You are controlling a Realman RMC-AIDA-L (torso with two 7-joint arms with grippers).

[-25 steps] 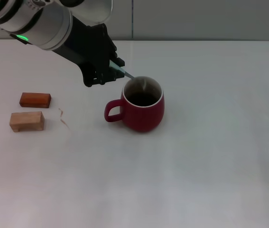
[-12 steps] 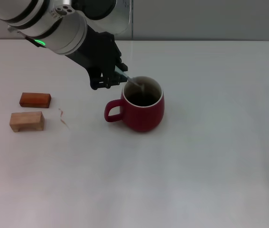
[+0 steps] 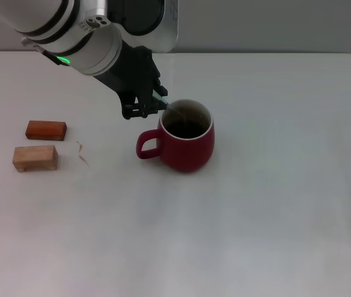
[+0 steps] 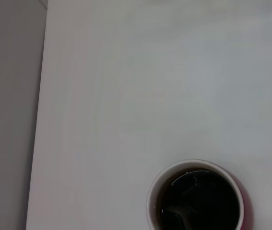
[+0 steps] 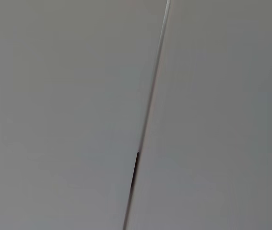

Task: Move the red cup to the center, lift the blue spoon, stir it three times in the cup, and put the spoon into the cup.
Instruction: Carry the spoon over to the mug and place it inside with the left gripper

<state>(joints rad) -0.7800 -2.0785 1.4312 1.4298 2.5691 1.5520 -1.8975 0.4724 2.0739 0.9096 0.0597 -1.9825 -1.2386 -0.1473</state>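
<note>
White and smooth, the bench (image 3: pixel 274 204) runs back to a grey wall (image 3: pixel 274 25) along its far edge. Near the middle of the bench, a little toward the far edge, stands the red cup (image 3: pixel 186 142), upright, its loop handle turned toward the bench's left edge and its cream rim around a dark inside. The left arm reaches in from the far left corner, and the left gripper (image 3: pixel 152 99) hangs just beside the cup's rim on its far-left side, pinching the pale handle of the blue spoon (image 3: pixel 164 100). The spoon slants down from the gripper across the rim and into the cup, so its lower end is inside (the bowl is hard to make out from the head view). The left wrist view looks straight down into the cup (image 4: pixel 198 199), where a greyish shape, likely the spoon's metal end (image 4: pixel 179 213), shows against the dark inside. Toward the bench's left edge, well apart from the cup, lie two small wooden blocks: a reddish-brown block (image 3: pixel 46 130) and, just nearer the front edge, a paler tan block (image 3: pixel 34 158). Between the blocks and the cup lies a thin pale scrap (image 3: pixel 83 153). The right gripper is out of sight; the right wrist view shows only grey panels with a thin seam (image 5: pixel 147 115).
</note>
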